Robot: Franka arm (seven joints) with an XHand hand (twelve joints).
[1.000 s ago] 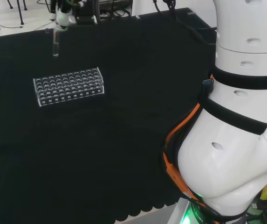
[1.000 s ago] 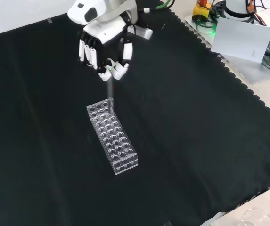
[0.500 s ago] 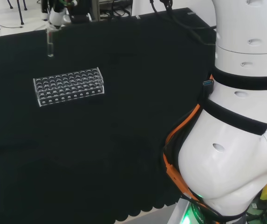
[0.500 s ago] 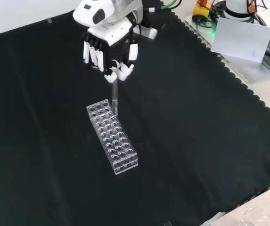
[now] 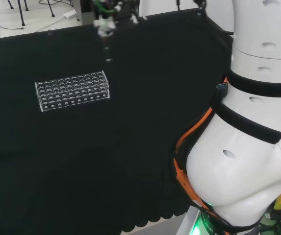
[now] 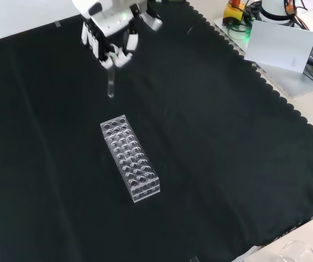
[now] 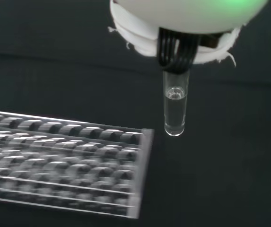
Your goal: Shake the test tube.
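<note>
one test tube [image 7: 175, 111], apparently part-filled, clear liquid.

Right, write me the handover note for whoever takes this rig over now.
Hand: shut on the test tube, pinching its top end; the tube hangs upright in the air, clear of the cloth.
Test tube: in the wrist view it holds some clear liquid.
Rack: on the cloth, its wells look empty; the tube is off its far end in the front view, not over a well.
Done: tube picked up and held aloft.
Left: carry on shaking; whether enough shaking is done cannot be told from here.
</note>
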